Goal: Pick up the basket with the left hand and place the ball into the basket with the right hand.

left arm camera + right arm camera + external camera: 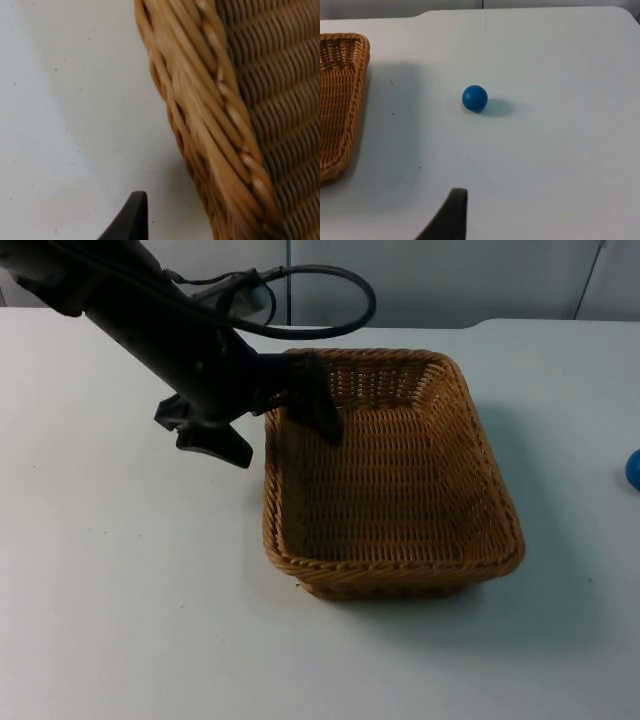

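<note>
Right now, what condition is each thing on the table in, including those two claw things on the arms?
Brown woven wicker basket: upright on the white table, nothing inside.
Small blue ball: resting on the table, apart from the basket, not held.
Left gripper: open, one finger inside the basket's rim, the other outside it.
Right gripper: back from the ball, one black fingertip in its own wrist view.
</note>
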